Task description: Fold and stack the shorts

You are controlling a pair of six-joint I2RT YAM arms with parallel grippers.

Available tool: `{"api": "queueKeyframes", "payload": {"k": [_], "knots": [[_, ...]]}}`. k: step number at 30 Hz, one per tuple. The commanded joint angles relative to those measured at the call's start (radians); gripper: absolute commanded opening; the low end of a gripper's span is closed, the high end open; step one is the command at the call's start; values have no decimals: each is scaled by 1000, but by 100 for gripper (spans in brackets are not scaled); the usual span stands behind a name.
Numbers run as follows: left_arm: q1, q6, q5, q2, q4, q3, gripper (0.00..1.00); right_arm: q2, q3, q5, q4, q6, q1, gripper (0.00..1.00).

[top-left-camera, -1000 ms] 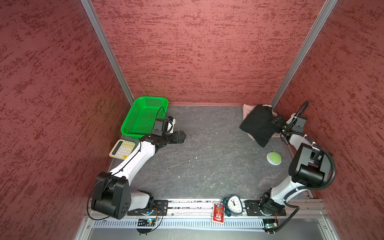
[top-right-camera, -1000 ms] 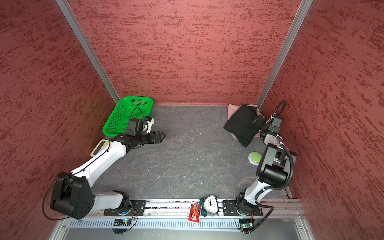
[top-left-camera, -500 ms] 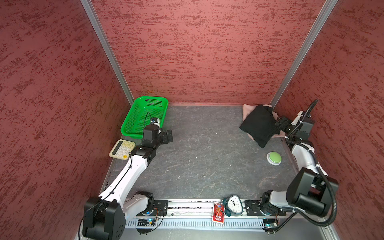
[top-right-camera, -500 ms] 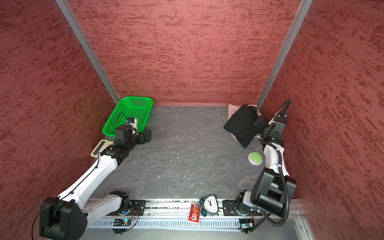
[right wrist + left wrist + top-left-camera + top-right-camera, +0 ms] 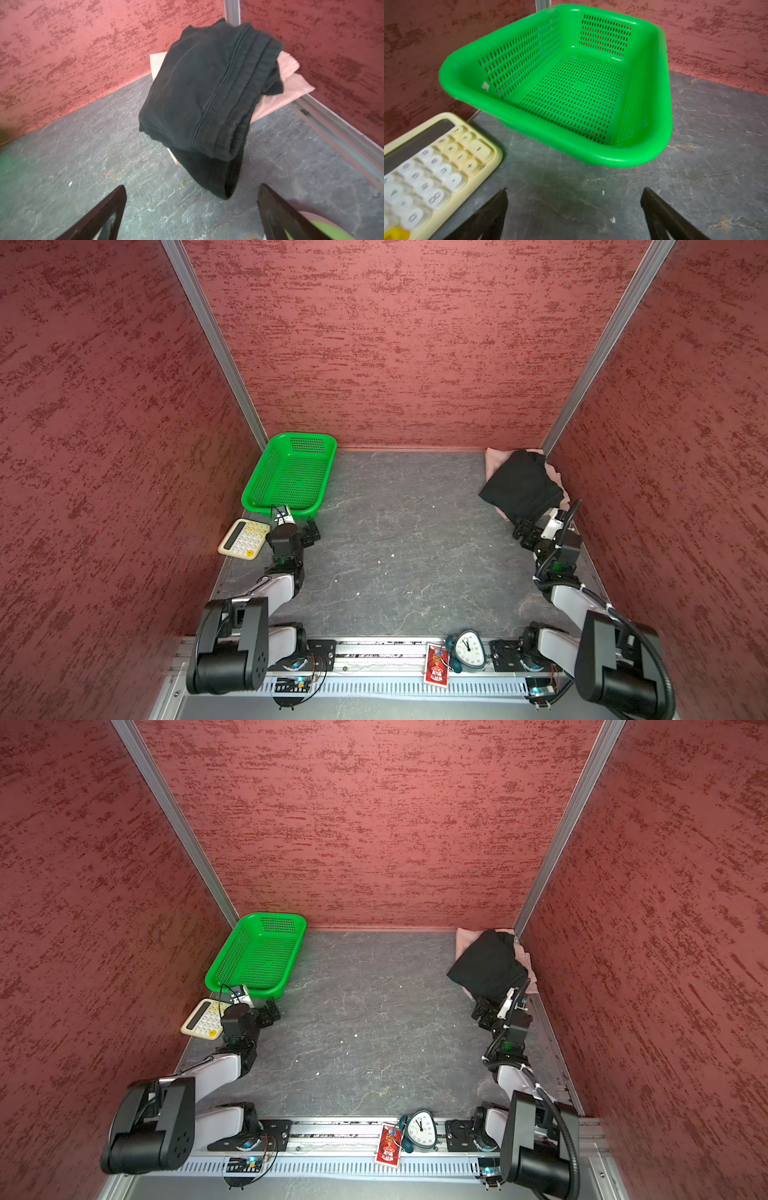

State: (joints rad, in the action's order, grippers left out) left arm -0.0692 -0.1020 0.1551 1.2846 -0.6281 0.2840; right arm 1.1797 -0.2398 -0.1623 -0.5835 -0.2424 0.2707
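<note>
Black shorts: folded, lying on the pink pair, right of centre in both top views, at the far corner of the table.
Pink shorts: underneath, edges peeking out beside the walls.
Right gripper: jaws spread wide, holding nothing, just below the stack in both top views.
Left gripper: jaws wide, empty, over bare tabletop at centre left, just below the green basket, right of the calculator.
</note>
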Motion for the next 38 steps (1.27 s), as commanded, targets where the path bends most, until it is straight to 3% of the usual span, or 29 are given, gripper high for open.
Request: {"api": "queueKeyframes", "payload": {"k": [1,4,6,8,10,12,14,28,38], "knots": [[-9,42,-151,90,-237,28,99,69,-1,-30,-276,41,-24,99],[9,79,-207,229,-376,31,100,127,8,-38,-409,61,-57,99],[61,135,-182,249,-285,88,99,142,-10,-10,-399,103,-88,99],[34,106,-196,245,-266,93,99,167,-30,-3,-407,146,-109,99],[29,101,-193,248,-267,93,99,244,-15,44,-518,159,-122,99],[32,102,-189,248,-267,94,99,391,2,4,-698,167,-128,99],[34,103,-184,248,-265,95,99,342,-39,32,-536,189,-138,99],[37,104,-178,248,-265,95,100,360,-46,15,-554,213,-156,99],[37,104,-179,248,-265,95,100,359,-51,69,-543,210,-170,99]]}}
